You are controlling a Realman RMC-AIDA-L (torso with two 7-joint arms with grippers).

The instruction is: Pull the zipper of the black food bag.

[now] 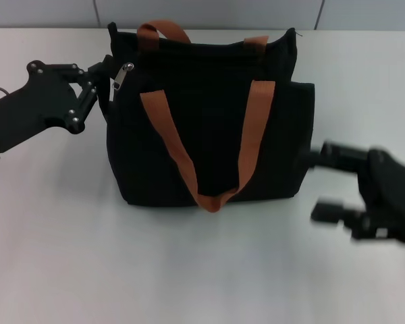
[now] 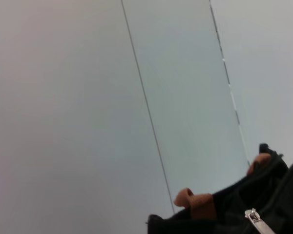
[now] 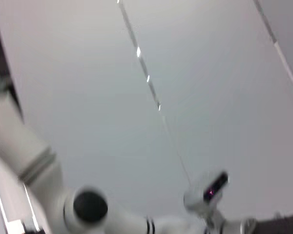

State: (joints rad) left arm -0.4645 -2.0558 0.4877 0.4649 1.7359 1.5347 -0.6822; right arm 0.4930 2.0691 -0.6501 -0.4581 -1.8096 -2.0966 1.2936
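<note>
The black food bag (image 1: pixel 209 128) stands upright in the middle of the table, with two rust-orange strap handles (image 1: pixel 172 145). The silver zipper pull (image 1: pixel 123 74) hangs at the bag's upper left corner. It also shows in the left wrist view (image 2: pixel 256 220), hanging free against the black fabric (image 2: pixel 283 195). My left gripper (image 1: pixel 102 82) is closed on that corner, close to the pull; it does not touch the pull. My right gripper (image 1: pixel 317 185) is open and empty at the bag's right side, its upper finger close to the side pocket.
The bag stands on a pale table (image 1: pixel 202 270) that runs to a wall at the back. The right wrist view shows only a pale wall and part of my white body (image 3: pixel 88 207).
</note>
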